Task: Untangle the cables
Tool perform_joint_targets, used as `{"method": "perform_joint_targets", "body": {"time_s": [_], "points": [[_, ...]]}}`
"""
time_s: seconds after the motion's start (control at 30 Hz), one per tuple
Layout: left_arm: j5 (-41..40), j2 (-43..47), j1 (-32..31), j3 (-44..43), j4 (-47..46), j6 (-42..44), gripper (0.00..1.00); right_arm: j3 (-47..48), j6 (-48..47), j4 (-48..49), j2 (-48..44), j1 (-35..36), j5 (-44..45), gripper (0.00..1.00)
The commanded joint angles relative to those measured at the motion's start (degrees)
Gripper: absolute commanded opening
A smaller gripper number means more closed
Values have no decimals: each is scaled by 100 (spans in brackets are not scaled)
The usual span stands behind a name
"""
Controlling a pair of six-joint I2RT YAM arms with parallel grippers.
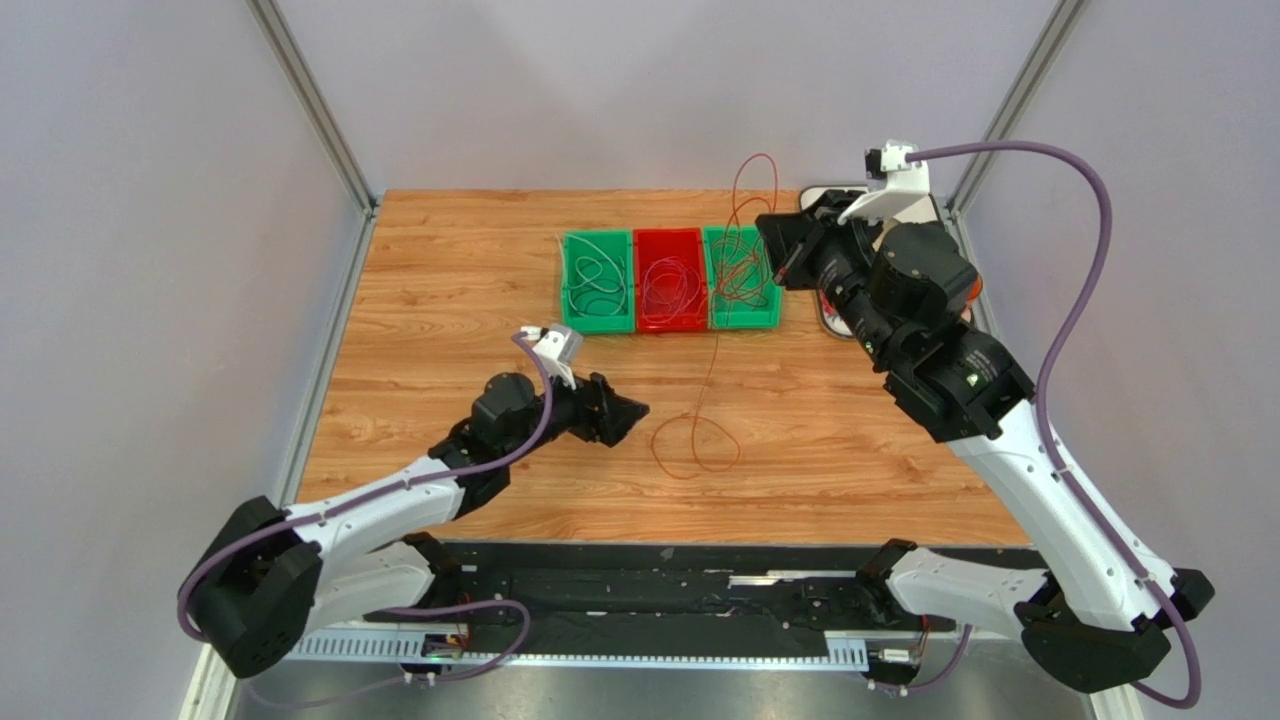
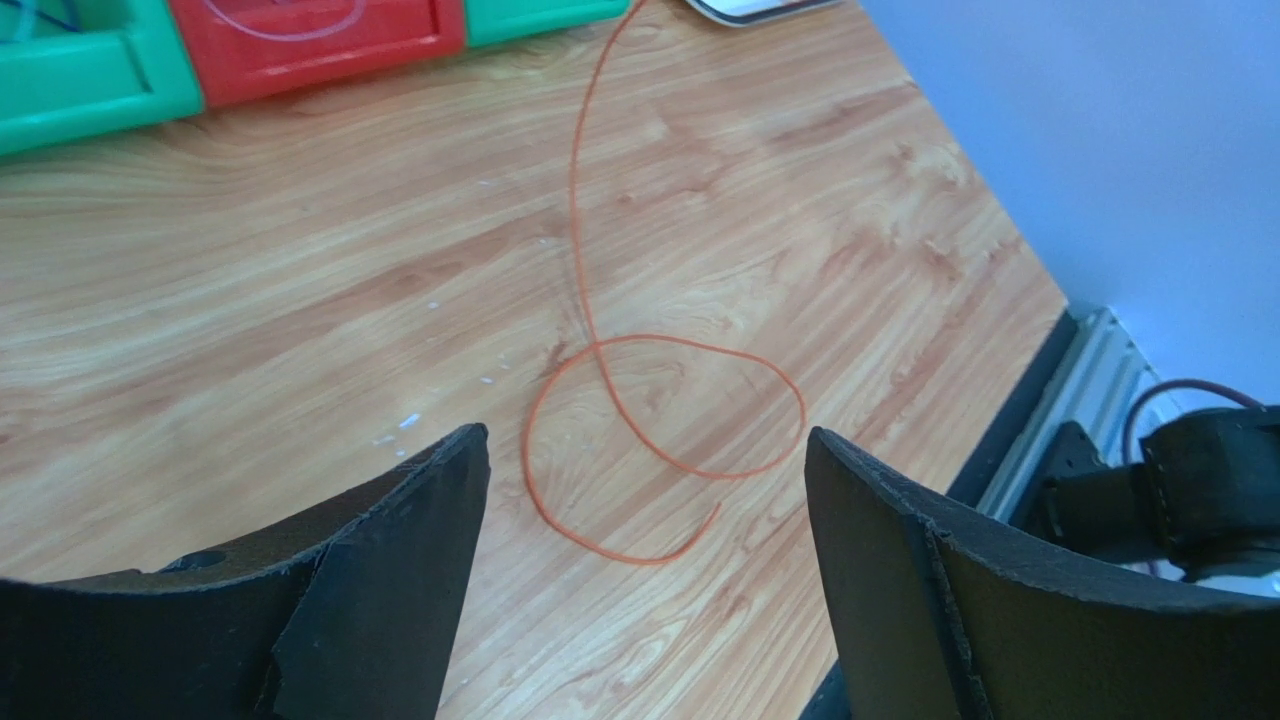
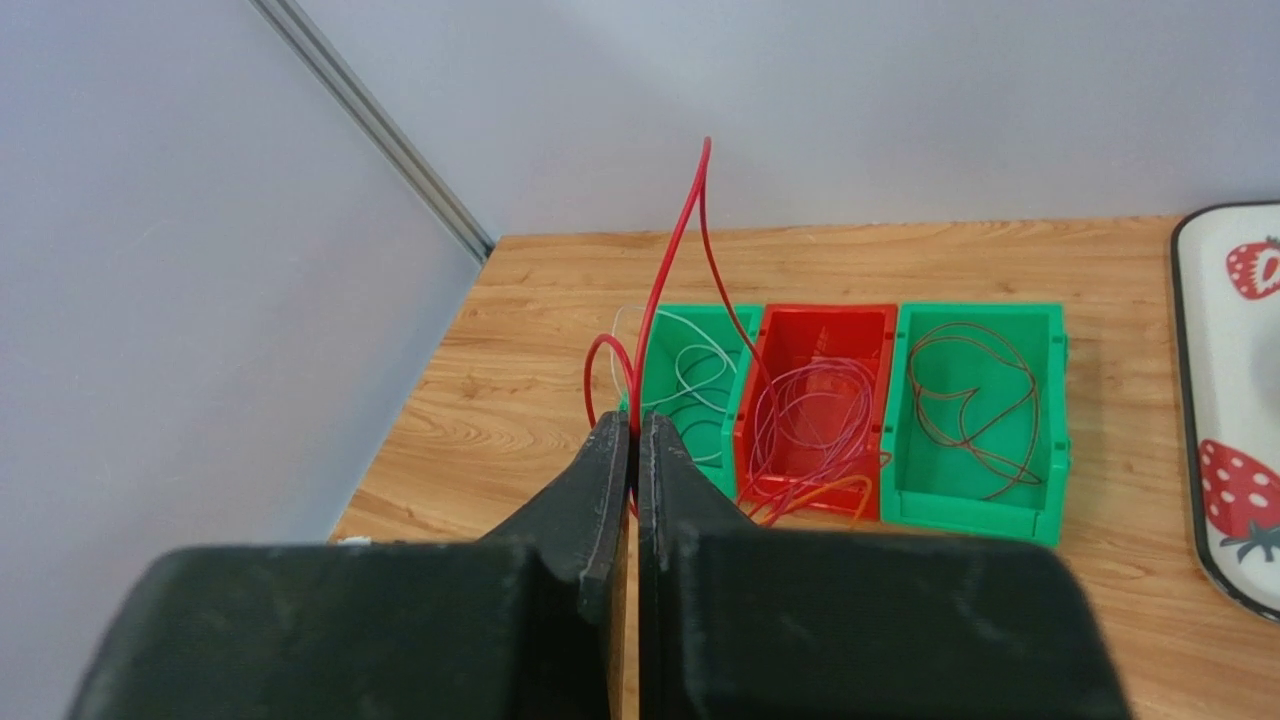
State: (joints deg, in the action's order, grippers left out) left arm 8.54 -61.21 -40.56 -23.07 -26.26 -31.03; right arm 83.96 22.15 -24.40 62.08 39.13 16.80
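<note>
Three small bins stood side by side toward 12 o'clock on the wooden surface (image 1: 436,315): a green bin (image 3: 679,312) holding white cables (image 3: 694,375), a red bin (image 3: 827,312) with a pink cable, and a second green bin (image 3: 977,311) with dark brownish cables (image 3: 977,405). At 3 o'clock of the bins lay a white tray (image 3: 1225,375) printed with strawberries. The right gripper (image 3: 633,435) hung near the bins, its fingers pressed together and pinching a red cable (image 3: 672,255), which arched upward from the pinch and then trailed down toward 6 o'clock, tangled with an orange cable that ended in a loose loop flat on the surface. The left gripper (image 2: 646,438) hovered just at 9 o'clock of that loop with its fingers (image 2: 406,540) spread wide and nothing between them.
</note>
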Motion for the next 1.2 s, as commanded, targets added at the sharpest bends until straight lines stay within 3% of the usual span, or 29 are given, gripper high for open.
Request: {"method": "perform_joint_targets", "body": {"time_s": [0.0, 0.13, 0.5, 0.73, 0.9, 1.17], "points": [[597, -566, -171, 312, -2247, -457, 85, -91, 325, 269, -65, 6, -133, 0], [387, -1487, -348, 137, -2989, -448, 85, -135, 439, 287, -65, -2, -185, 0], [-299, -2957, -752, -1076, -3658, -27, 85, -12, 712, -223, -197, 6, -124, 0], [-2203, -4089, -1533, -1770, -3965, 982, 90, 85, 729, -319, -214, 6, -141, 0], [-3181, -4846, -1754, -2201, -4176, 1257, 90, 357, 720, -513, -205, 6, -273, 0], [-3024, -5243, -1798, -2729, -4080, 1266, 86, 331, 782, -610, -320, 6, -379, 0]]}}
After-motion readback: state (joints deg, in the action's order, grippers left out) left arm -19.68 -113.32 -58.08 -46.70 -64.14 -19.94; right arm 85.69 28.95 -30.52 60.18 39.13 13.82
